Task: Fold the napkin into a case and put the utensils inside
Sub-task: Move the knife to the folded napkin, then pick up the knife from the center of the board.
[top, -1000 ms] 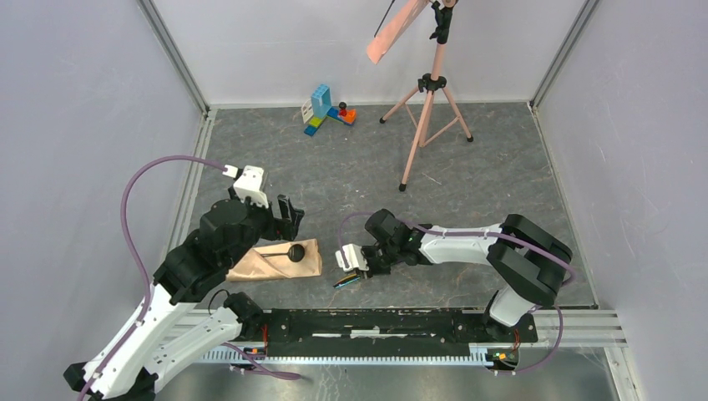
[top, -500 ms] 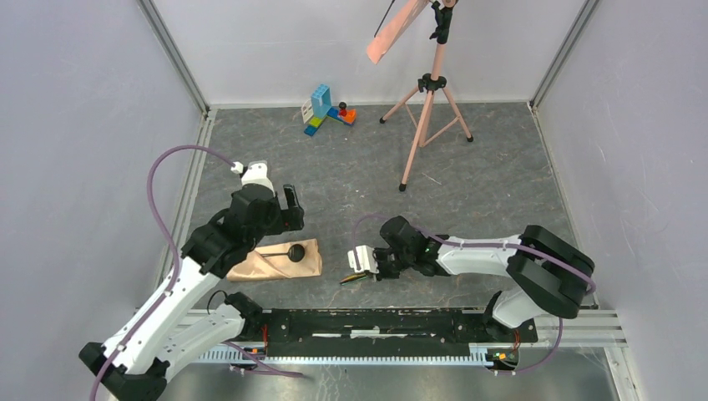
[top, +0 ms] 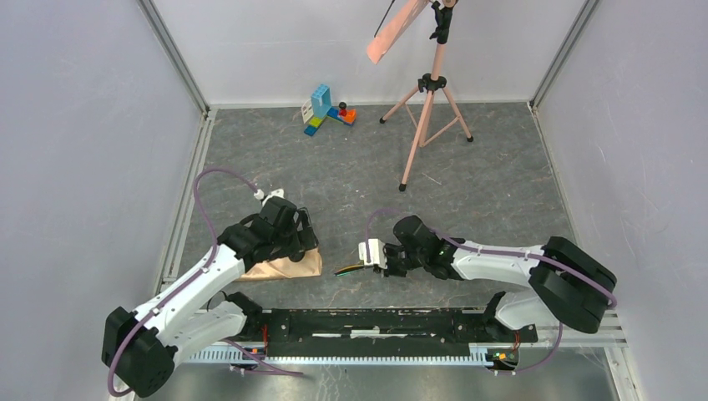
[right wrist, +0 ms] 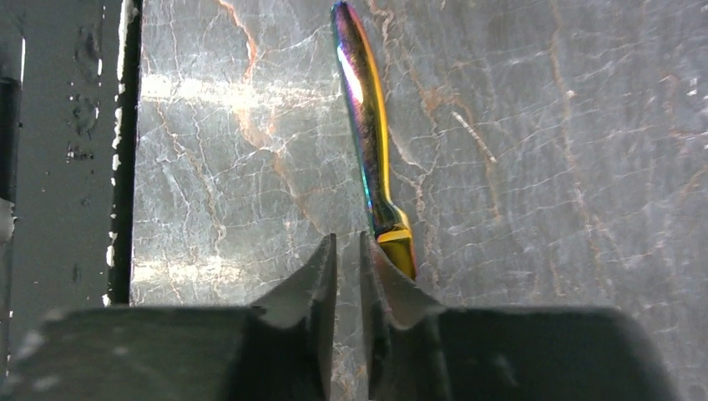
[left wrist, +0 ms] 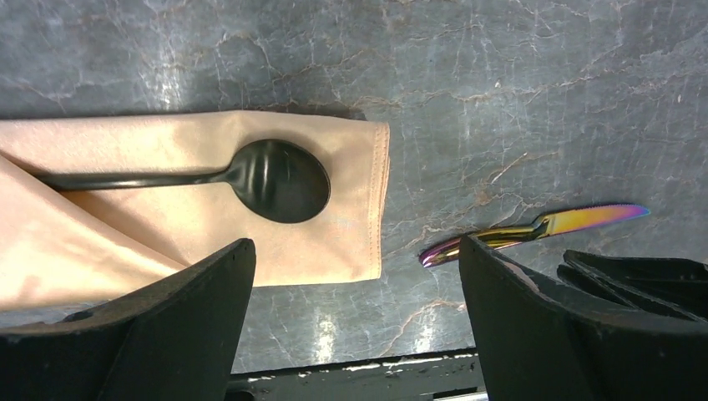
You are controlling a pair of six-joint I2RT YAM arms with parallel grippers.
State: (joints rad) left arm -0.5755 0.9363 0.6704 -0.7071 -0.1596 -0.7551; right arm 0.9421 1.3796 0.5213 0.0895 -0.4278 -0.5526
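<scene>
Two utensils show: the black spoon (left wrist: 280, 180) lies on the peach case (left wrist: 355, 209), and the iridescent knife (left wrist: 534, 227) lies on the surface (left wrist: 501, 100) just right of the case. My left hand (left wrist: 355, 251) hangs spread wide above the case; my right hand (right wrist: 346, 251), right of the case, is nearly pressed together, pinching nothing

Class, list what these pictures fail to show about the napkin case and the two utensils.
- Left wrist view: the handle end of the black spoon runs under a cloth fold; the napkin case is cut off by the left frame edge.
- Top view: the left gripper covers the spoon.
- Right wrist view: the blade tip of the iridescent knife lies behind a finger of the right gripper.
</scene>
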